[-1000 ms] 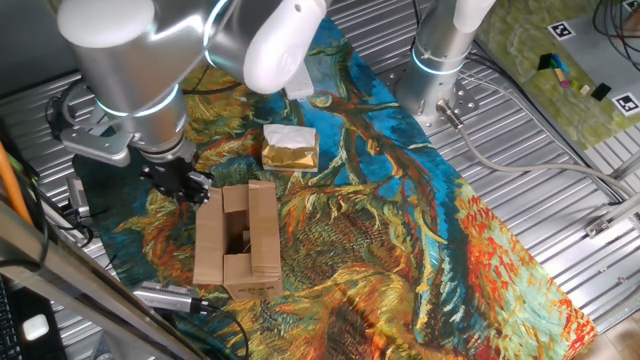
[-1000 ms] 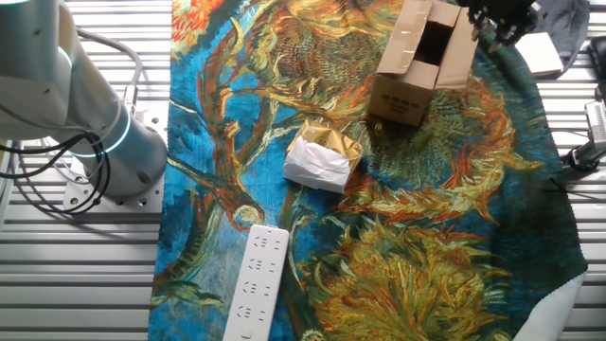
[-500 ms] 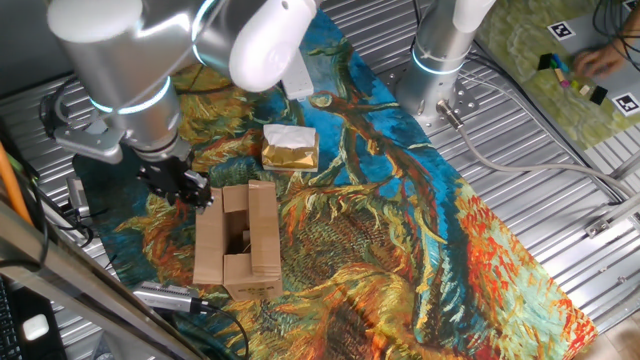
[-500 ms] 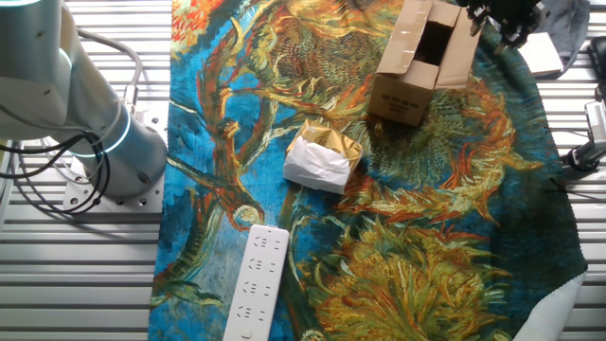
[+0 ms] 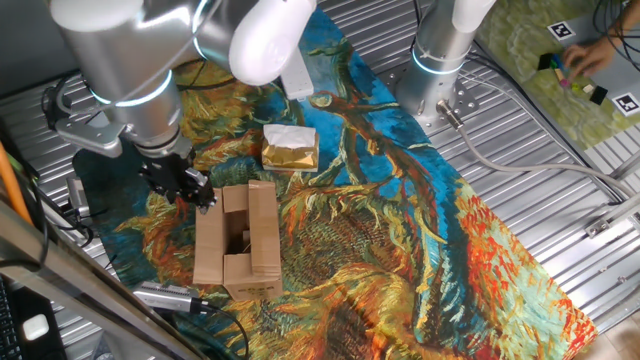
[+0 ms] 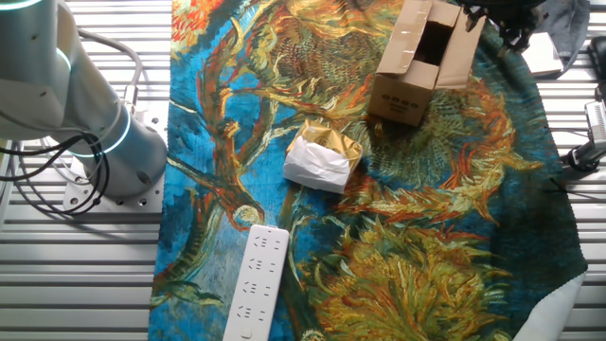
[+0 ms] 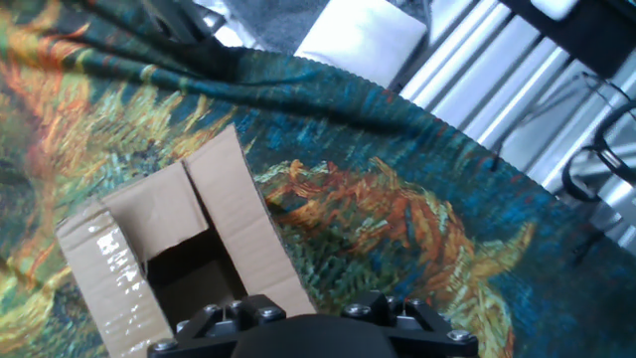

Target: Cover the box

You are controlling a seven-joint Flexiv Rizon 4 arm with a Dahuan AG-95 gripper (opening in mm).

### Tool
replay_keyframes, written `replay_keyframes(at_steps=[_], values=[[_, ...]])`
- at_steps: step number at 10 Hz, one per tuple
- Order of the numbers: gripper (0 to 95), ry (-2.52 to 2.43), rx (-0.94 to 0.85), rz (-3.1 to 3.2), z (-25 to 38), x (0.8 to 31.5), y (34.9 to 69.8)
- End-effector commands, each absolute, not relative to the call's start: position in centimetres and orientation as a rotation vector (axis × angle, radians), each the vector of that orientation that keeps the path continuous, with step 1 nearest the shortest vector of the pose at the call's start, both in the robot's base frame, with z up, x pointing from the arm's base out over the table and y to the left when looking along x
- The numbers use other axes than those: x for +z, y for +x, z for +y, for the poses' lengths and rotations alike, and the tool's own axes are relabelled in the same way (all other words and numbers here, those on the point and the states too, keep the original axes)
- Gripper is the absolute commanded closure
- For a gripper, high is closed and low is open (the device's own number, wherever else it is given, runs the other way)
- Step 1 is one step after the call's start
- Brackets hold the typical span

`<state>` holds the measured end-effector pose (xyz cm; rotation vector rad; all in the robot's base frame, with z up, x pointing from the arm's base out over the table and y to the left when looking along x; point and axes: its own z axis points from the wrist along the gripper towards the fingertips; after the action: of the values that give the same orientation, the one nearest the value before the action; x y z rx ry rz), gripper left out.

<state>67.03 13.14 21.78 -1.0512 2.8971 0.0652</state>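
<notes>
Box (image 5: 237,243) sits upright on the painted cloth (image 5: 400,230), near the cloth's edge on the side where the arm (image 5: 130,60) stands. Top open: dark interior visible in all three views. Long side flaps stand up; in the hand view (image 7: 189,249) one flap leans outward over the cloth. Printing on one short side in the other fixed view (image 6: 417,64).

Gripper (image 5: 185,185) hangs just beside the box, at its upper corner, well above the cloth. In the other fixed view it shows as a dark cluster (image 6: 507,19) at the frame's top edge, just past the box's far flap. Whether it touches the flap: cannot tell. Finger spread: cannot tell; fingertips blend into a dark mass in both fixed views, and the hand view shows only the gripper body (image 7: 308,323) at the bottom edge. Nothing visibly held.

Paper packet (image 5: 290,146), white over tan, crumpled, lies on the cloth near the box, apart from it, toward the cloth's middle (image 6: 322,161).

White power strip (image 6: 256,282) lies on the cloth well apart from the box, beyond the packet.

Second arm's base (image 5: 440,60) stands on the slatted metal table (image 5: 560,200) off the cloth's far side; seen also in the other fixed view (image 6: 85,123).

Metal cylinder (image 5: 170,297) lies just beside the box at the cloth's near edge.
</notes>
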Motion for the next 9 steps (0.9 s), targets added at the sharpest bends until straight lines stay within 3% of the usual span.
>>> replay_keyframes(at_steps=[1,9], values=[[38.0,-1.038,0.016,2.901,13.1,21.8,67.0],[38.0,-1.041,0.055,2.891,12.4,21.5,68.0]])
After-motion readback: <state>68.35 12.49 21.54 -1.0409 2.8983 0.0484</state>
